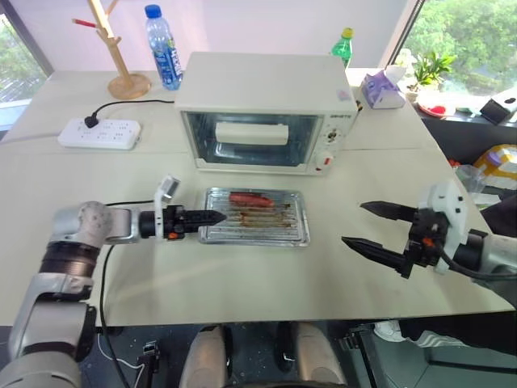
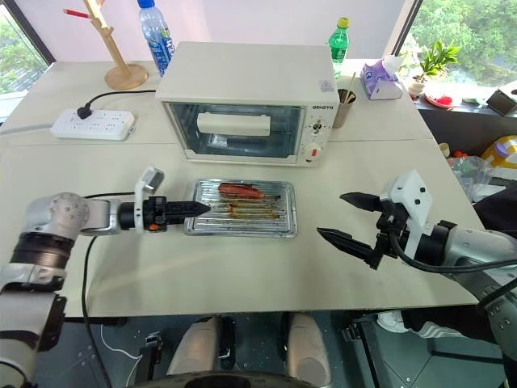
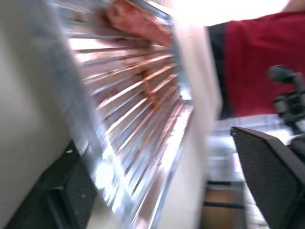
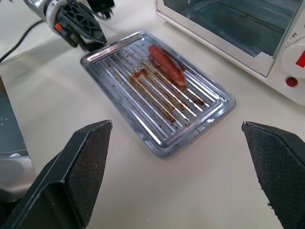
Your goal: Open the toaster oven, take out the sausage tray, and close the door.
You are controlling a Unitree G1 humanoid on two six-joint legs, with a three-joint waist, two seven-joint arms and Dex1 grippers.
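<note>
Already the sausage tray [image 1: 255,217] sits mid-frame on the counter [image 1: 242,283]; left pincer [image 1: 212,217] seemingly releasing it, right pincer [image 1: 378,228] gaping, empty; next, checking the door [image 1: 250,139].

No legible text anywhere. Toaster oven [image 2: 242,101] has a small dark brand mark at top of its control panel, approx 3 o'clock of the glass door [image 2: 236,129], too small to read. Tiny markings round the knobs, also unreadable. Blue-label water bottle [image 1: 164,47] at approx 10 o'clock of the oven: label print visible, letters can't be made out.
</note>
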